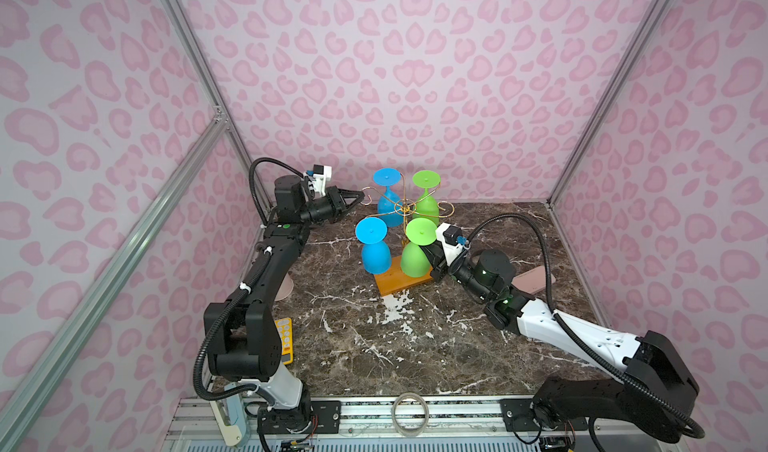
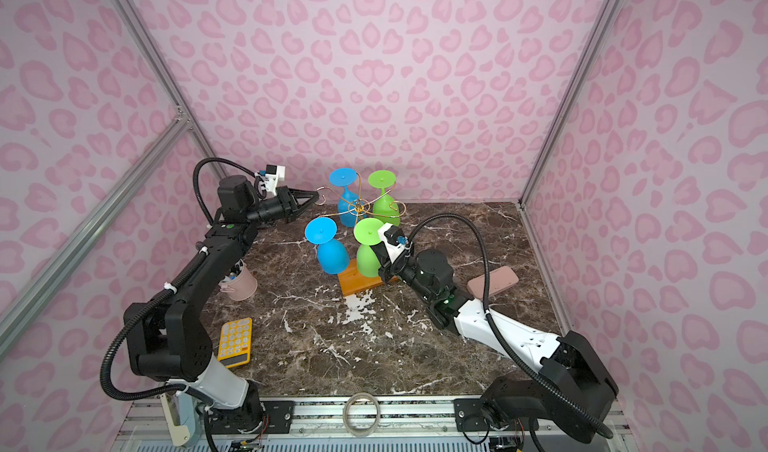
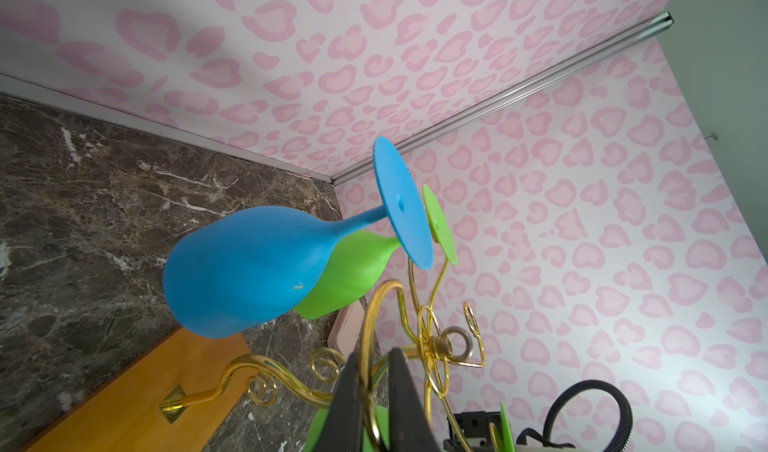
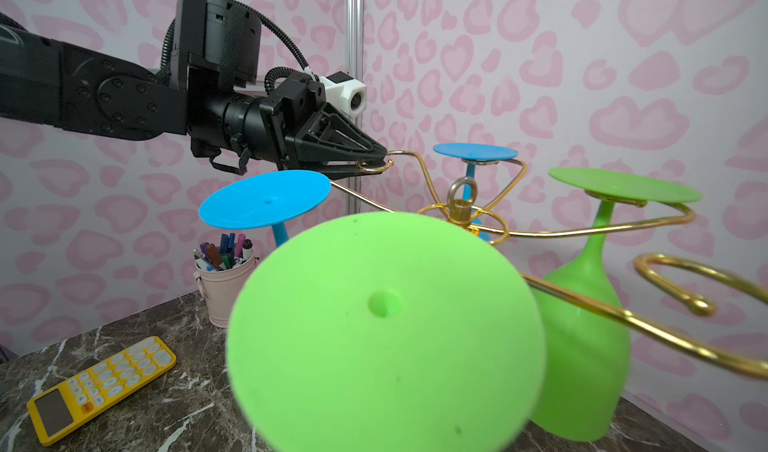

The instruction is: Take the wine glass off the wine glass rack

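Right wrist view: left gripper (image 4: 374, 159) clamped on a rack (image 4: 461, 205) scroll, to steady it. Green glass (image 4: 386, 329) hangs inverted on the near hook; right gripper (image 1: 428, 251) jaws together beneath its foot, probably on the hidden stem.

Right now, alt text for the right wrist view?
The foot of an inverted green wine glass fills the foreground. Behind, the left claw is shut on an arm of the gold wine glass rack, which holds two blue glasses and another green one. A pen cup and yellow calculator sit on the table.
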`<action>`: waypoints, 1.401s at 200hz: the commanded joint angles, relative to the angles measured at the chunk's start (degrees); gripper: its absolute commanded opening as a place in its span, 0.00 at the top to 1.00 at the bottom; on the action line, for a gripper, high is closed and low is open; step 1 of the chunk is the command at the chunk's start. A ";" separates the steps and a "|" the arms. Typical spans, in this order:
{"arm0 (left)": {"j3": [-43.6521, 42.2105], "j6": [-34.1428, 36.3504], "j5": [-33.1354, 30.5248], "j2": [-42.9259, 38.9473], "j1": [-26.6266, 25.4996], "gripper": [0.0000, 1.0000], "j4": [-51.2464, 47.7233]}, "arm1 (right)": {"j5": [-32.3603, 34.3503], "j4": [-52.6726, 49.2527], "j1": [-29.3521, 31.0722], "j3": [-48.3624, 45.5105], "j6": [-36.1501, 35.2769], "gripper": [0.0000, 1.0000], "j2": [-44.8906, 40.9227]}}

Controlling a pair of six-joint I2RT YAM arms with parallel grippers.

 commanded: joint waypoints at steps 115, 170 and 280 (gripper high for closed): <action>-0.94 6.14 -0.28 1.10 -0.40 0.91 -2.37 | -3.89 0.18 0.52 2.42 -0.23 1.00 3.26; -0.85 5.91 -0.36 1.19 -0.36 0.92 -2.37 | -4.82 -4.05 0.72 2.35 -3.60 1.00 1.65; -1.02 5.32 -0.79 1.27 -0.17 0.95 -2.19 | -7.30 -8.55 1.62 2.82 -8.13 1.00 0.77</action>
